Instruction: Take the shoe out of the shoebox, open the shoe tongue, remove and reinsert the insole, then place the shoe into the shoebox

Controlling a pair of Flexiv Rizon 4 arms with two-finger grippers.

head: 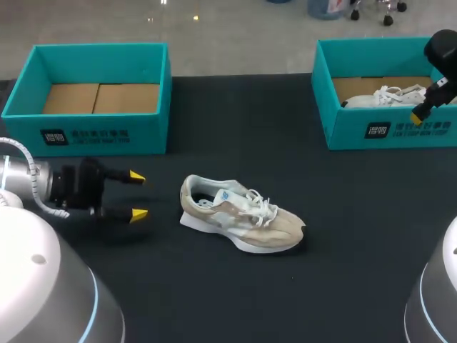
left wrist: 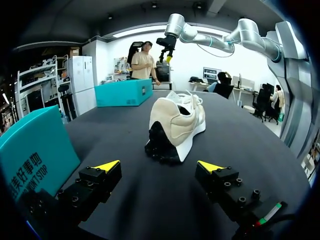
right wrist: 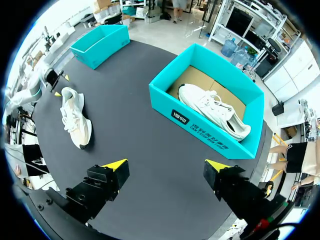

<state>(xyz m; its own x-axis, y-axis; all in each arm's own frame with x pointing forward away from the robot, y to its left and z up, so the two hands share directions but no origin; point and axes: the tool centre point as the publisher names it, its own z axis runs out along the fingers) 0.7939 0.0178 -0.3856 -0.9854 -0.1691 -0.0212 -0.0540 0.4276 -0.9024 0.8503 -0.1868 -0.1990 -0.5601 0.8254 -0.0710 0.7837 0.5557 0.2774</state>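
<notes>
Black table, head view: beige shoe stands on its sole between left shoebox and right shoebox, heel toward left gripper.

Left wrist view: fingers spread, empty, aligned on the heel, probably for grasping.

Right wrist view: right gripper spread, empty, hangs high beside the right shoebox, clear of the work.

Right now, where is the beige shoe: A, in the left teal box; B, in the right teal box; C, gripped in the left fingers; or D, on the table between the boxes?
D: the beige shoe lies on the black table, ahead of the open left gripper, apart from the left shoebox and the right shoebox, which holds a white shoe.
</notes>
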